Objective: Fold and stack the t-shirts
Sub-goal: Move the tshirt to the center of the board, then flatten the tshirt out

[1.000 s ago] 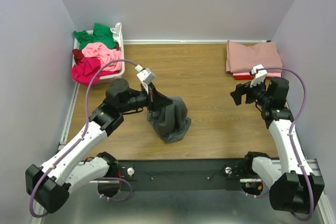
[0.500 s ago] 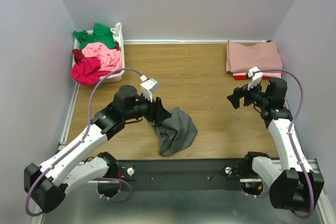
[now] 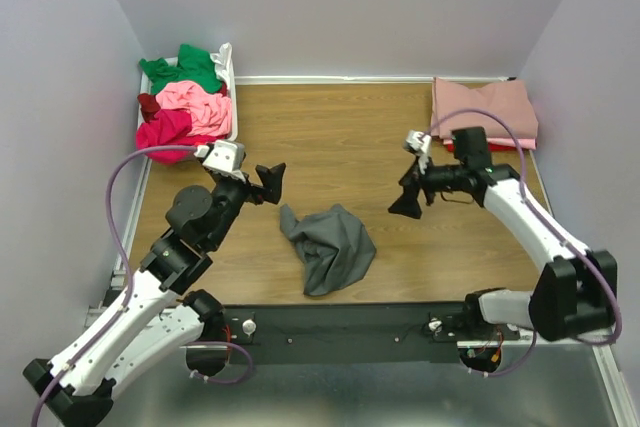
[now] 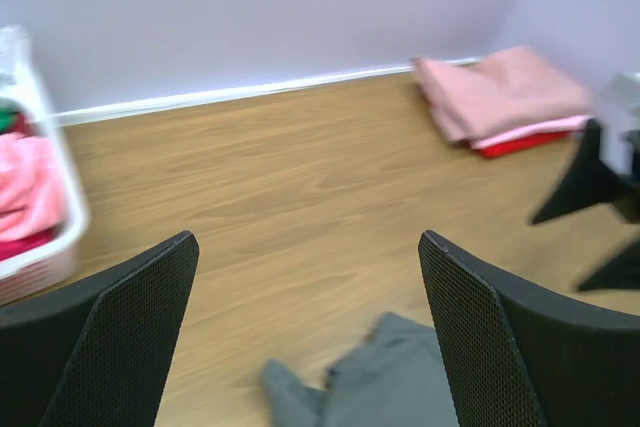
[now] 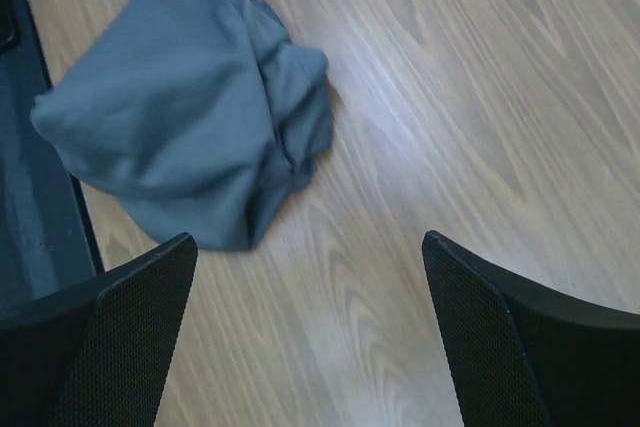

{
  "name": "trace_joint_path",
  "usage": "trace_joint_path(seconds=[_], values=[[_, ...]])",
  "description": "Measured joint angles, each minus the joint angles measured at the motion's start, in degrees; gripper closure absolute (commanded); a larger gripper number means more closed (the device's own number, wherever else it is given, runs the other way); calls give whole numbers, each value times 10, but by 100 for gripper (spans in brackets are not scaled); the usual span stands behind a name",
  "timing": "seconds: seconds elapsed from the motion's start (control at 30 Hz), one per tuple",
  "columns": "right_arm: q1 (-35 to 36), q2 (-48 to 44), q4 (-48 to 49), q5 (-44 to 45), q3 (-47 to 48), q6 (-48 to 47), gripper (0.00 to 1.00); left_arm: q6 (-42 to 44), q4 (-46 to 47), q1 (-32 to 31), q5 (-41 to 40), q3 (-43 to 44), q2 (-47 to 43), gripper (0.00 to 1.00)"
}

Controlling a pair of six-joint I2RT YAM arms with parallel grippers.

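Observation:
A dark grey t-shirt (image 3: pixel 328 245) lies crumpled on the wooden table near the front middle, touched by neither gripper. My left gripper (image 3: pixel 270 179) hangs open just up and left of it; the left wrist view shows the grey cloth (image 4: pixel 400 377) low between the open jaws (image 4: pixel 308 239). To the shirt's right my right gripper (image 3: pixel 408 197) is open and empty, and its wrist view has the grey shirt (image 5: pixel 190 117) beyond the jaws (image 5: pixel 308 239). A folded dusty rose t-shirt (image 3: pixel 485 107) tops a red one (image 3: pixel 470 146) at the back right.
A white basket (image 3: pixel 232 119) at the back left holds green (image 3: pixel 185 67), light pink (image 3: pixel 195 102), magenta (image 3: pixel 165 132) and maroon (image 3: pixel 148 104) shirts. Walls close in the table on the left, back and right. A black rail (image 3: pixel 340 327) runs along the front edge.
My left gripper opened and let go of the grey shirt, which dropped and spread on the table, then pulled back to the upper left. My right arm swung left toward the table's middle.

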Motion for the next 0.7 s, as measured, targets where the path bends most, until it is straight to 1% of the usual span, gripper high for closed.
trace_joint_path(seconds=[0.13,0.2,0.33,0.4,0.5,0.57,0.7], values=[[105,79,-23,50,100,8,1,40,28,0,-64,-43,16,4],[138,104,-25,74,132,15,2,51,27,0,-78,-51,31,4],[197,169,-30,130,194,30,11,67,27,0,-103,-55,45,6],[220,207,-31,154,219,40,11,71,28,0,-110,-55,46,7],[243,234,-35,170,224,45,12,76,28,0,-115,-55,49,7],[263,241,-43,178,222,46,16,78,28,0,-115,-55,52,7],[296,256,-47,188,219,52,19,81,29,0,-115,-55,52,7]])
